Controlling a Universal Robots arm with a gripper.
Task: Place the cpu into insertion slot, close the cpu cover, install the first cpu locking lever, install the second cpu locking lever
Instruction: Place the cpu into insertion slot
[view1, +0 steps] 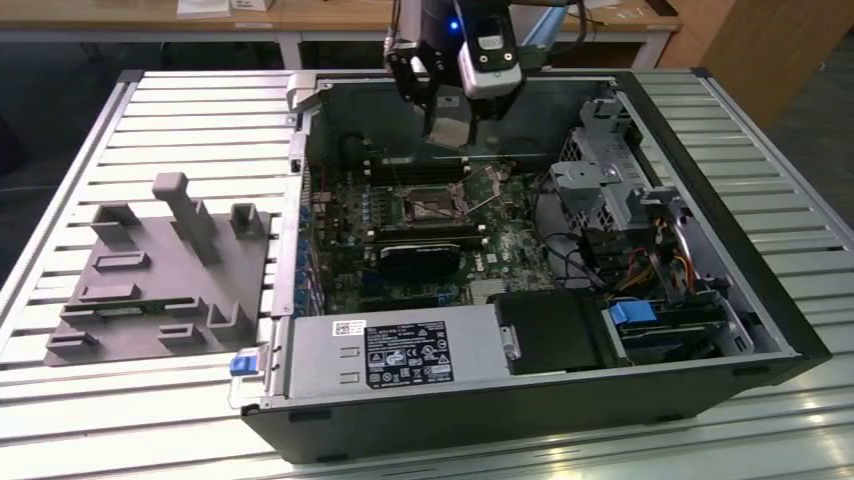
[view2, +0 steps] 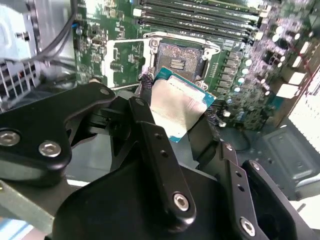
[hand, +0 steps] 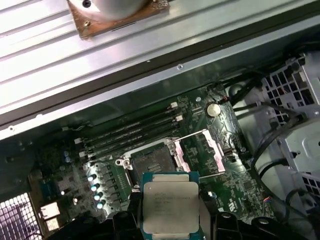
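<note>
My gripper (view1: 450, 132) hangs above the open computer case, shut on the cpu (view2: 176, 102), a flat square chip with a silvery face and a blue-green rim. In both wrist views the black fingers (view2: 150, 137) clamp the chip by two opposite edges. The cpu (hand: 170, 204) is held in the air, apart from the board. Below it lies the insertion slot (hand: 150, 162), dark-centred and bare, seen also in the exterior view as the insertion slot (view1: 424, 205). The cpu cover (hand: 199, 149), a thin silver frame, is flipped open beside the slot.
Long black memory slots (hand: 130, 132) run along the far side of the slot. A black cooler block (view1: 414, 262) sits on its near side. A drive cage (view1: 614, 190) and cables fill the exterior view's right, a power supply (view1: 387, 355) the front. A grey fixture plate (view1: 147, 270) lies on the slatted table.
</note>
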